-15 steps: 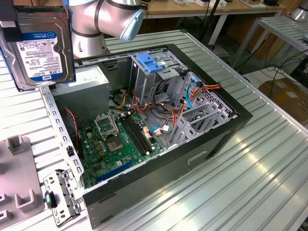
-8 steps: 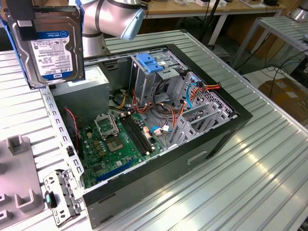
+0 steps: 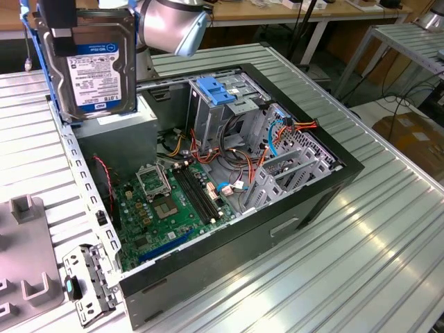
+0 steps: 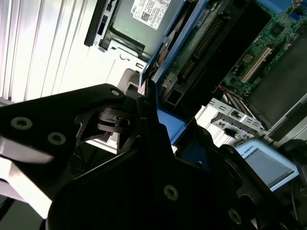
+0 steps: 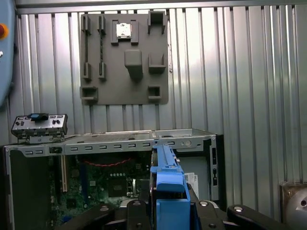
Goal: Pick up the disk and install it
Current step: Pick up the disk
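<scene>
The disk (image 3: 90,62) hangs upright in the air at the exterior view's upper left, label side facing the camera, its blue carrier frame along the edges. It is above the far left corner of the open computer case (image 3: 326,201). My gripper (image 3: 61,24) is shut on the disk's top end, black fingers on either side. In the second wrist view the fingers (image 4: 148,124) clamp the blue frame, with the disk's (image 4: 201,43) circuit-board side beyond them. The first wrist view shows the disk's blue edge (image 5: 165,177) between the black jaws.
Inside the case are a tall metal drive cage with a blue latch (image 3: 215,90), a green motherboard (image 3: 166,201) and loose cables (image 3: 277,132). A grey fixture plate (image 5: 124,57) and a small metal bracket (image 3: 87,284) lie on the ribbed table beside the case.
</scene>
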Action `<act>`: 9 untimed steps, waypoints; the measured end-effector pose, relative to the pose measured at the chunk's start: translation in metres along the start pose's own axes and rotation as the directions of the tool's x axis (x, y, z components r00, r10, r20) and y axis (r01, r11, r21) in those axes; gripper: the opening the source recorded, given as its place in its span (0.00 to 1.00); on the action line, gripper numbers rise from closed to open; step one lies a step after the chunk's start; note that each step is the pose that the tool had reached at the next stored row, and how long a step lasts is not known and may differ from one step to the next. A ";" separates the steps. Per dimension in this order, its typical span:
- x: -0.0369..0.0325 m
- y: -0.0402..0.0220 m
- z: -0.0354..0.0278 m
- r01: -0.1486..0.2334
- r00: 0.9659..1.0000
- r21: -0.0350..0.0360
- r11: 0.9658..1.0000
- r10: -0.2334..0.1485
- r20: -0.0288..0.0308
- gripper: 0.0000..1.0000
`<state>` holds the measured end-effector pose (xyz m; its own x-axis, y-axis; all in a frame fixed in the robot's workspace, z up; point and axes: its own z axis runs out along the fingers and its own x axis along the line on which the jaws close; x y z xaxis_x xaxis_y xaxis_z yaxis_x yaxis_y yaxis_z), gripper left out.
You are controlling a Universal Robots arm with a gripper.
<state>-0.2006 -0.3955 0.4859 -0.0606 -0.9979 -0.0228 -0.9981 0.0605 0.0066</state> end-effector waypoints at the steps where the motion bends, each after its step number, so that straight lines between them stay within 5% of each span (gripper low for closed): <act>1: -0.0002 -0.0033 0.0001 0.000 1.000 0.000 1.000 0.000 0.000 0.37; 9: 0.0019 -0.0214 0.0010 0.000 1.000 0.000 1.000 0.000 0.000 0.37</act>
<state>-0.1794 -0.3986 0.4847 -0.0606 -0.9979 -0.0228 -0.9981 0.0605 0.0066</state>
